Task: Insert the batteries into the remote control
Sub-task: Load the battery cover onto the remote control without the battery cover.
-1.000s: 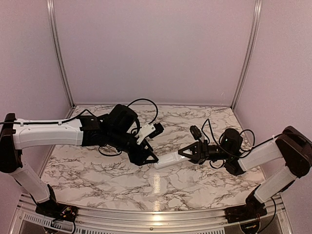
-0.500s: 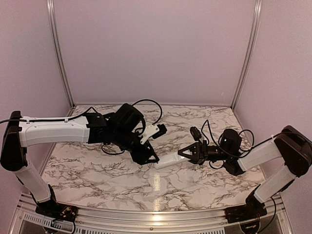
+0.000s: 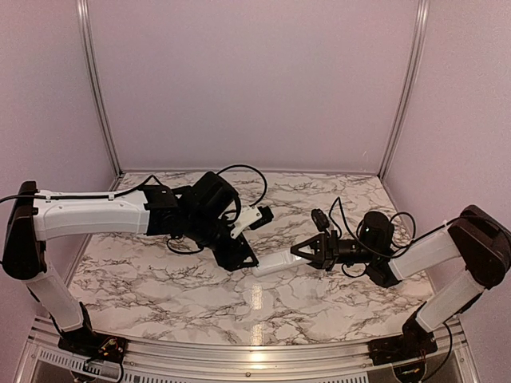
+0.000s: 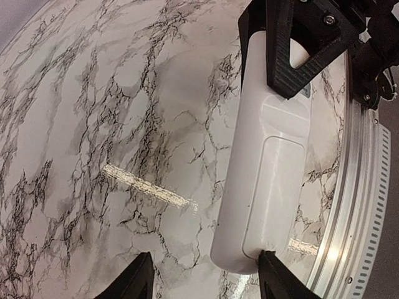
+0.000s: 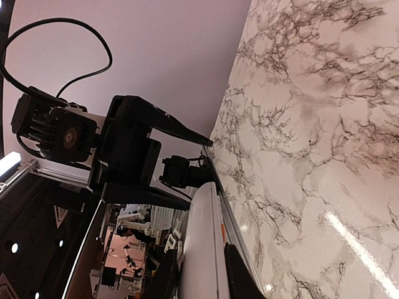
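Remote control point(image 3: 275, 262) is held in the air above the marble table point(image 3: 200, 307). Right gripper point(image 3: 306, 254) squeezes one end tight. Left gripper point(image 3: 249, 262) is open, with one fingertip at the other end.

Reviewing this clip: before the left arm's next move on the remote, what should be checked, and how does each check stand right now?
1. Right tool shut on the remote control: ok, it clamps one end.
2. Left tool open: ok, one fingertip is at the remote's free end.
3. Battery cover faces the left wrist camera: ok.
4. Battery cover off: not ok, it looks closed.
5. Batteries in sight: not ok, none shows in any view.
6. Remote lifted clear of the table: ok, the right tool holds it up.
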Robot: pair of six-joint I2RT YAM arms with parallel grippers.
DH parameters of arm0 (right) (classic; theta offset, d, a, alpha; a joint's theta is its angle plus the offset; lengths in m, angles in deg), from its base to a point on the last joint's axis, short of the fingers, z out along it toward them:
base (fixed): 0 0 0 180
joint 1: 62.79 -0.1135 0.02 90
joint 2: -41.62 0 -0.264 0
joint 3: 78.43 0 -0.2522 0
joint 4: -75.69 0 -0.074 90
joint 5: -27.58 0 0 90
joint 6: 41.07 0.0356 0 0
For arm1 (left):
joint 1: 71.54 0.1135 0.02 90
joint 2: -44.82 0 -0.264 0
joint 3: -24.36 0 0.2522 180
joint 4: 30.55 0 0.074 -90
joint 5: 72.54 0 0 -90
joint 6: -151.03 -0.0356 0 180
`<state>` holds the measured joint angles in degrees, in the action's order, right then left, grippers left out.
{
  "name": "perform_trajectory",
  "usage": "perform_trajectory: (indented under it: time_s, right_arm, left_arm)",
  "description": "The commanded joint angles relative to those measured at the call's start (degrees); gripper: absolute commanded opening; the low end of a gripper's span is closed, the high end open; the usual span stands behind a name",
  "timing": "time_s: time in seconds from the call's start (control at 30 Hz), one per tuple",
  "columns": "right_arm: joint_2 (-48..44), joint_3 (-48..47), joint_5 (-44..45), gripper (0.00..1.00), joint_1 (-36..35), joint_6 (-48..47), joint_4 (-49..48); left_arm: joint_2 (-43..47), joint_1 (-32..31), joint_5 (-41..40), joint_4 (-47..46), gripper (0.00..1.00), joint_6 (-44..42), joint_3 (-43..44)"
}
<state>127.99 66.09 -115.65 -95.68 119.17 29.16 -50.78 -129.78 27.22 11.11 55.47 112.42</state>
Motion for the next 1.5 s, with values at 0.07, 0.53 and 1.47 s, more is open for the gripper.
perform_trajectory:
  time_s: [0.07, 0.53, 1.47]
  right_arm:
    - [-0.9, -1.2, -2.4, 0.0, -0.8, -0.8, -4.4]
    - [-2.0, -1.9, -1.2, 0.0, -0.8, -2.1, -2.6]
    - [-2.6, -2.0, -1.1, 0.0, -0.7, -1.4, -3.7]
  left_arm:
    - [2.8, 1.2, -2.0, 1.5, 0.62, 0.9, -1.7]
    - [11.1, 3.4, 8.6, -12.2, 0.64, 14.8, -10.4]
    - [6.0, 3.4, 14.9, -24.9, 0.62, 32.8, -15.6]
